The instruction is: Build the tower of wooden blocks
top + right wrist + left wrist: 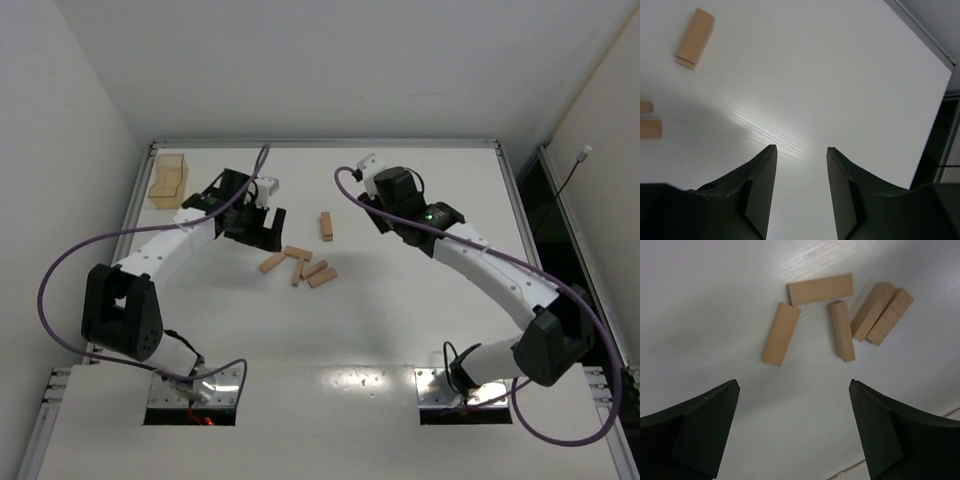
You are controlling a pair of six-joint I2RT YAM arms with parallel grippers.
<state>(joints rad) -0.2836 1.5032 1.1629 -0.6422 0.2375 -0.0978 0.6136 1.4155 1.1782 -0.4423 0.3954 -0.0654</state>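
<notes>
Several wood blocks [298, 265] lie flat in a loose cluster at mid-table. In the left wrist view they lie just ahead of the fingers, the nearest one [781, 333] at the left. One more block [326, 225] lies apart behind the cluster, and it also shows in the right wrist view [695, 38]. No tower shows in any view. My left gripper [262, 232] [793, 382] is open and empty, hovering just left of the cluster. My right gripper [392, 205] [801, 148] is open and empty over bare table, to the right of the lone block.
A clear amber-tinted plastic box [168, 180] stands at the table's far left corner. The white table [420, 300] has a raised rim along its back and sides. Its right edge [920, 35] shows in the right wrist view, with a dark gap beyond.
</notes>
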